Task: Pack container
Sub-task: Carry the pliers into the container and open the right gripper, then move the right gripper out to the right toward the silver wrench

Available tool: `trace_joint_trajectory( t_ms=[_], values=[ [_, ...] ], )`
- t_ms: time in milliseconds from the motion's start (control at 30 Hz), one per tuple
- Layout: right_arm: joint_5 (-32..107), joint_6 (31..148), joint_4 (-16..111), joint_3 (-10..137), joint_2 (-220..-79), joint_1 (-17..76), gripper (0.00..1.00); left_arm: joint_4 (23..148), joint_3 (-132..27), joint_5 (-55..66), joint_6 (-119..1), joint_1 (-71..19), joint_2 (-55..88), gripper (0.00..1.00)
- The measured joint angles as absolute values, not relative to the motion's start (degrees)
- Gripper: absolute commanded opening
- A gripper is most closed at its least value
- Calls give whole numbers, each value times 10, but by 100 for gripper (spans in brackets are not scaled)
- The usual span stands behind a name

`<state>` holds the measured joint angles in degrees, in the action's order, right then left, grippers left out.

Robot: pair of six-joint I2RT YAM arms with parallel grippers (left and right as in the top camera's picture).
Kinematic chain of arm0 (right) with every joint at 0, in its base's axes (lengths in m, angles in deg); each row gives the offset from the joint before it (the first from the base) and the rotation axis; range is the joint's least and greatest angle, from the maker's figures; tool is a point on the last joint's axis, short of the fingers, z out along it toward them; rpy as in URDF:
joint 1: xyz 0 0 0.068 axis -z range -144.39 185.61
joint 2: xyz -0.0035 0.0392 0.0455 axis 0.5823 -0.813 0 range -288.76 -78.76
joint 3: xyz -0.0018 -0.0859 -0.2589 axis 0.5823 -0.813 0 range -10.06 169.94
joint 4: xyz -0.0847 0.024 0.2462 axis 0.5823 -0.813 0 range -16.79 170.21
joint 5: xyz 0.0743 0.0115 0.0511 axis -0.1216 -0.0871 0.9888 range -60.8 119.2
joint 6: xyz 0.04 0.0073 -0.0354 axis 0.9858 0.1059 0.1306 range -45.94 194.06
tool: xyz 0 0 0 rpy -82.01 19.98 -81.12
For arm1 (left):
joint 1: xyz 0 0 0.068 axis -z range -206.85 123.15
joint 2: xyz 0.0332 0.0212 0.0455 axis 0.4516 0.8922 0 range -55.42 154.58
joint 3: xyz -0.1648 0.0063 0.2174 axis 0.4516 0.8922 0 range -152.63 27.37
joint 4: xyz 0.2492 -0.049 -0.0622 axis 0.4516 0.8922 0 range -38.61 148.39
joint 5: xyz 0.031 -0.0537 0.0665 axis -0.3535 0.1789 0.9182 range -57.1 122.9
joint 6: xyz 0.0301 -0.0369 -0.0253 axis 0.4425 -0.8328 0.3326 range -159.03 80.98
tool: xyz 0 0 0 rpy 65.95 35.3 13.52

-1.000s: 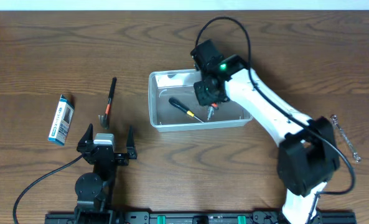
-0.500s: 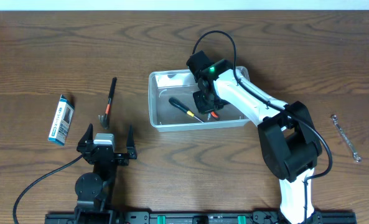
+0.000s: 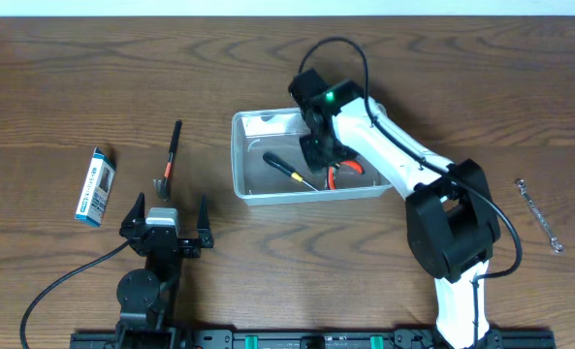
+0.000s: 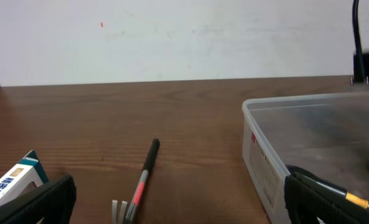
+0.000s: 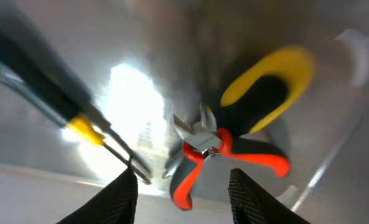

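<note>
The container (image 3: 240,155) is a clear plastic tub at the middle of the table. Inside it lie a black-and-yellow screwdriver (image 3: 287,170) and red-handled pliers (image 3: 346,173). My right gripper (image 3: 319,147) hangs just above the tub's floor. In the right wrist view its fingers (image 5: 122,196) stand apart, the pliers (image 5: 234,155) lie loose beyond them, and the screwdriver (image 5: 41,81) runs off to the left. A yellow-and-black handle (image 5: 268,87) lies behind the pliers. My left gripper (image 3: 166,221) rests open near the front edge, holding nothing.
A small hammer (image 3: 171,155) with a black and red handle lies left of the tub, also in the left wrist view as the hammer (image 4: 140,180). A blue-and-white box (image 3: 95,186) lies further left. A metal wrench (image 3: 539,215) lies at the far right.
My right gripper has gone from shut to open and let go of the red pliers, which now lie in the container. The left arm has not moved.
</note>
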<state>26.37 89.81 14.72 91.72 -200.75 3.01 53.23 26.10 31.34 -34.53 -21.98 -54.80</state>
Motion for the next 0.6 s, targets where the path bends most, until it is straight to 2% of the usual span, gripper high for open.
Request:
trace_joint_trajectory(
  t_ms=[100,267,600],
  values=[
    [234,902,94,992,-2006,31,63,533,261,313,-345,-220,-548,98],
    [193,913,13,1079,-1983,52,62,533,261,313,-345,-220,-548,98],
    [164,912,-65,1096,-1953,237,61,533,261,313,-345,-220,-548,98]
  ],
)
